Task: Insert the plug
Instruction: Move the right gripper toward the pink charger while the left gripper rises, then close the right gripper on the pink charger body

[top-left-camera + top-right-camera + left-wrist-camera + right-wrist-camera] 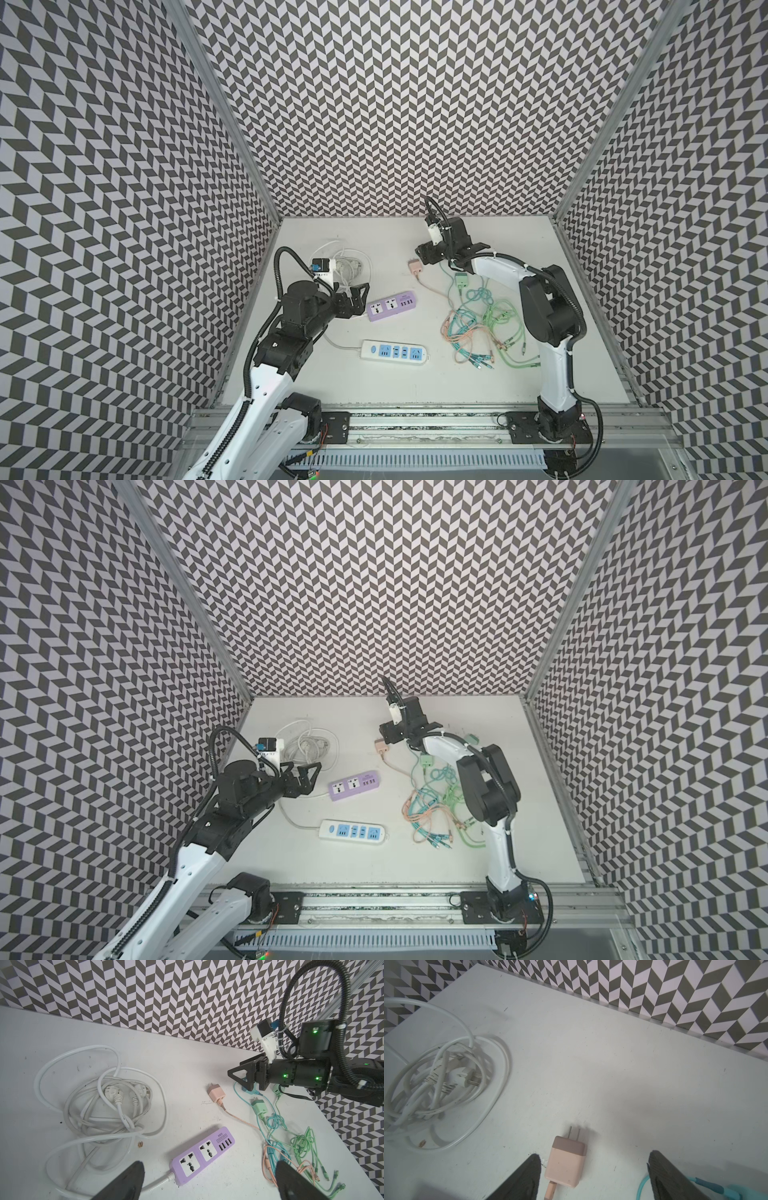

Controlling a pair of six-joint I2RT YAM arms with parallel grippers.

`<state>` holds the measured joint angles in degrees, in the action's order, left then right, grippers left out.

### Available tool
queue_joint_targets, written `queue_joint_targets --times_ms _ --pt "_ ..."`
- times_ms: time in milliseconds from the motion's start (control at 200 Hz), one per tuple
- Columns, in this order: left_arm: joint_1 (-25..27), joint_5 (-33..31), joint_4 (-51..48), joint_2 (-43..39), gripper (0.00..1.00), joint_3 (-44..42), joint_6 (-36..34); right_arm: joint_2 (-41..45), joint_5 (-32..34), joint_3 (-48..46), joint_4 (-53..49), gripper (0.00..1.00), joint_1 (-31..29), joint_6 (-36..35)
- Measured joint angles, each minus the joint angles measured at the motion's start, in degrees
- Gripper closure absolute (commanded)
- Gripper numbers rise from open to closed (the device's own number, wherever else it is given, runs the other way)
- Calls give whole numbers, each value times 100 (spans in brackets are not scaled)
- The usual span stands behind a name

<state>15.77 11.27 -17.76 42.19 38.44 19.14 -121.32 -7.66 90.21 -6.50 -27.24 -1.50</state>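
Observation:
The plug (565, 1164) is a pink charger block with two metal prongs and a pink cable, lying flat on the white table (612, 1068). It shows in both top views (414, 267) (381, 747) and in the left wrist view (216, 1094). My right gripper (593, 1155) (419, 252) is open and above the table beside it, with the plug not yet between the fingers. The purple power strip (391, 306) (203, 1155) lies in front of my open, empty left gripper (209, 1164) (360, 296).
A white power strip with blue sockets (394, 352) lies nearer the front. A coil of white cords (345, 266) (436, 1082) sits at the back left. A green plug (461, 280) and a tangle of coloured cables (482, 328) lie beside the right arm.

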Motion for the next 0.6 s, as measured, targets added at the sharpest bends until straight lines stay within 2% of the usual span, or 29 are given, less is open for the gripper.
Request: queue_joint_targets --times_ms 596 --pt "0 39 -87 -302 3 -116 4 -730 22 339 -352 29 -264 463"
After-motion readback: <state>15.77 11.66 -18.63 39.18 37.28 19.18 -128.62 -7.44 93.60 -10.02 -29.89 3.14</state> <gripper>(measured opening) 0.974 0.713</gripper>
